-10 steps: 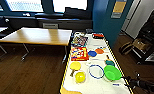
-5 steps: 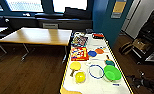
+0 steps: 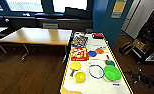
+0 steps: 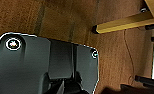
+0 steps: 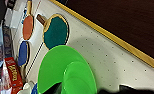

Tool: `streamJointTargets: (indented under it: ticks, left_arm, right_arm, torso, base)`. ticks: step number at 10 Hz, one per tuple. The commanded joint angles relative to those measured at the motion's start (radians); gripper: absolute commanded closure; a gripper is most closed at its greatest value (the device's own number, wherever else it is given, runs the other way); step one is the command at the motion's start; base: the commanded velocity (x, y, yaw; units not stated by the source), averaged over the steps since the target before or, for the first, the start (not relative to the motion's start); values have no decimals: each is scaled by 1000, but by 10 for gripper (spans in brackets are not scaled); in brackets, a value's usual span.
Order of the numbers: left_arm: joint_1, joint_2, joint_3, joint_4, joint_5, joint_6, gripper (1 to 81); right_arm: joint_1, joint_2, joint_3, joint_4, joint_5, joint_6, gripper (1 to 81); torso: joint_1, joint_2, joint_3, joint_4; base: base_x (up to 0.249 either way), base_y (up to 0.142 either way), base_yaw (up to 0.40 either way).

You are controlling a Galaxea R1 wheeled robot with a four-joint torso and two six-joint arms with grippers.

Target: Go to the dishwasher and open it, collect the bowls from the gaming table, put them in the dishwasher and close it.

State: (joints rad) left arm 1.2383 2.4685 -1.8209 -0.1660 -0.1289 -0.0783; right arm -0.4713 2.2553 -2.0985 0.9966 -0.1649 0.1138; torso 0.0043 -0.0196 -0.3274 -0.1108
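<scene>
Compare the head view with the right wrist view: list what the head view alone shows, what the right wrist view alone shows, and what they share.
Head view alone: the yellow bowl, a yellow paddle, the light-wood table and the windows behind.

Right wrist view alone: a close look at the white tabletop's dotted surface beside the green bowl.

Both: the green bowl, the blue ring, the dark green paddle, the orange paddle and blue paddle, the red box, and the gaming table's yellow edge trim.
</scene>
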Motion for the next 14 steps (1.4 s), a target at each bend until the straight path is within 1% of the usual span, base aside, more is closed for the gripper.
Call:
streamJointTargets:
  ticks: [1,4,6,8,12,14]
  left_arm:
    - [-47,-22,21,-3,60,3,10]
    - [-49,-19,14,-3,60,3,10]
    - [-50,-14,11,-3,60,3,10]
    - [-49,-9,-1,-4,61,3,10]
    - [-49,-3,-17,-4,74,3,10]
    - [-49,-2,-17,-4,74,3,10]
  right_arm:
    - [134,-26,-17,16,-45,3,10]
    - [133,-6,-35,16,-45,3,10]
    - [136,-6,-30,16,-45,3,10]
    - [127,-4,-29,17,-44,3,10]
    - [113,-1,-34,16,-44,-5,10]
    - [116,-9,1,14,-33,-11,10]
  torso:
    - [0,0,-32,0]
    - [0,0,-94,0]
    - [0,0,-78,0]
    - [1,1,-93,0]
    - [1,1,-92,0]
    - [1,1,-92,0]
  base:
    - [0,0,0]
    - [0,0,0]
    - [0,0,0]
    - [0,0,0]
    - [0,0,0]
    - [0,0,0]
